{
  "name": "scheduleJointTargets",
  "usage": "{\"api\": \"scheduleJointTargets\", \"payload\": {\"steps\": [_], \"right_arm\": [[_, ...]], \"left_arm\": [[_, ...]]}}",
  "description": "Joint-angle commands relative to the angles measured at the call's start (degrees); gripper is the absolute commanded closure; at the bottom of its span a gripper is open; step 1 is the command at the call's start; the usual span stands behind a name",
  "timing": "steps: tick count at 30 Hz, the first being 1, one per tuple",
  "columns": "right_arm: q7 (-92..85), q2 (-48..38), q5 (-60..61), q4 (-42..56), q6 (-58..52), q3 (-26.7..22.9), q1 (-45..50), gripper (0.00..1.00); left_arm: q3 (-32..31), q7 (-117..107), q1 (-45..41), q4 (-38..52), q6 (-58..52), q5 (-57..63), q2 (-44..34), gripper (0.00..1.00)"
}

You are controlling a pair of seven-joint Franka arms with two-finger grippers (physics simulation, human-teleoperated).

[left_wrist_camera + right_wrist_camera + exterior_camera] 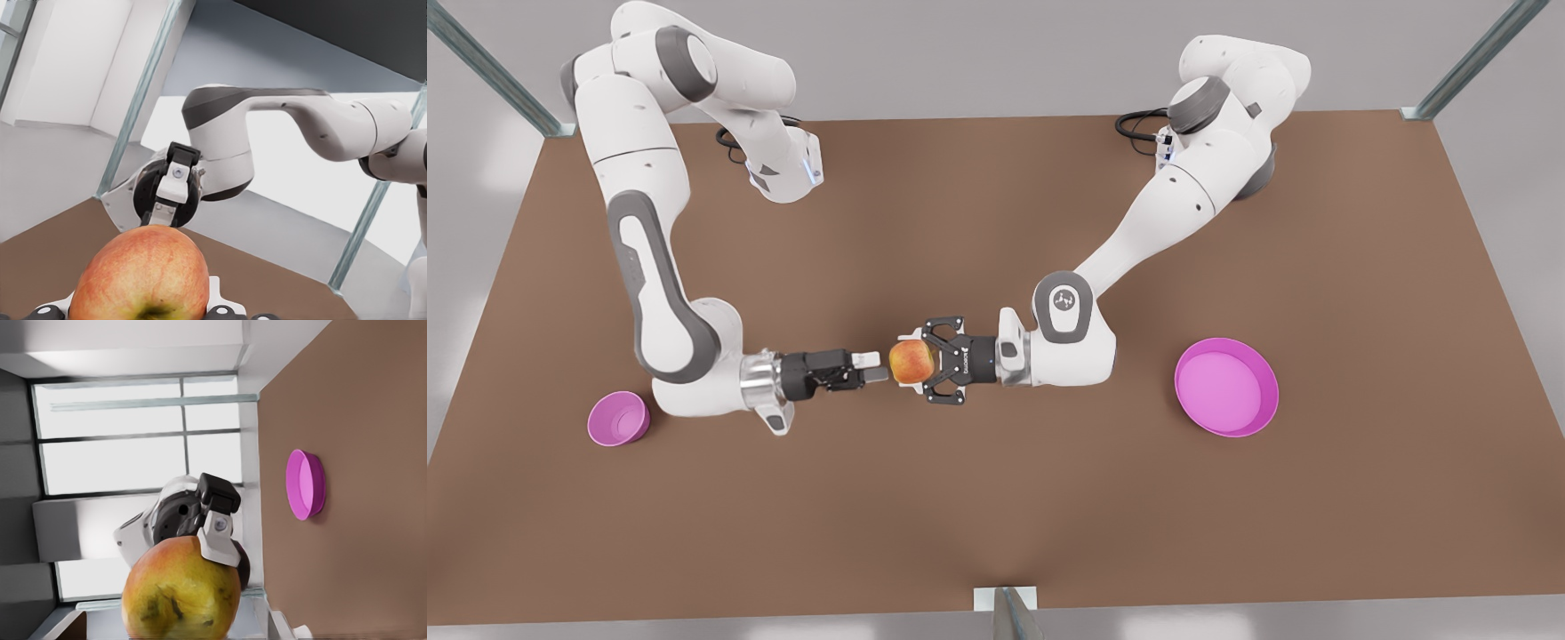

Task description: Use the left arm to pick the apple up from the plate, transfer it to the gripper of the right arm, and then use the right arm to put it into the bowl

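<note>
The yellow-orange, red-blushed apple (911, 362) (143, 273) (180, 593) hangs above the middle of the table. My left gripper (918, 363), the black skeletal claw, reaches in from the front view's right and is shut on it. From the front view's left comes my right gripper (871, 367) (167, 200), slim and white-tipped. It is open, with its fingertips at the apple's near side. The wide pink plate (1227, 388) (305, 484) lies bare at the front view's right. The small deep pink bowl (617, 418) stands at the front view's left, beside the right arm's wrist.
The brown table (996, 516) carries both arm bases at its far edge. Metal frame posts (1005, 613) stand at the corners and at the middle of the near edge. A black cable (1138, 124) loops at the base of the arm on the front view's right.
</note>
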Motion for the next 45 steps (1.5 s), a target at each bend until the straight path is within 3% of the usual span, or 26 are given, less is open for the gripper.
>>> {"api": "scheduleJointTargets", "payload": {"steps": [1, 5, 45], "right_arm": [[14.6, -0.8, -3.8, -0.3, 0.1, 0.0, 0.0, 0.0], [28.5, -1.7, -8.9, -0.1, 0.0, -0.2, -0.2, 0.0], [25.8, 0.0, -2.7, 1.6, 6.1, 0.1, 6.6, 0.0]], "left_arm": [[0.0, 14.6, 0.0, 0.0, -0.6, -0.1, -0.1, 0.33], [0.0, 14.7, -0.1, 0.0, -0.6, -0.1, -0.1, 0.33], [0.2, 15.6, -0.9, -0.1, -0.6, 0.1, 0.7, 0.32]]}}
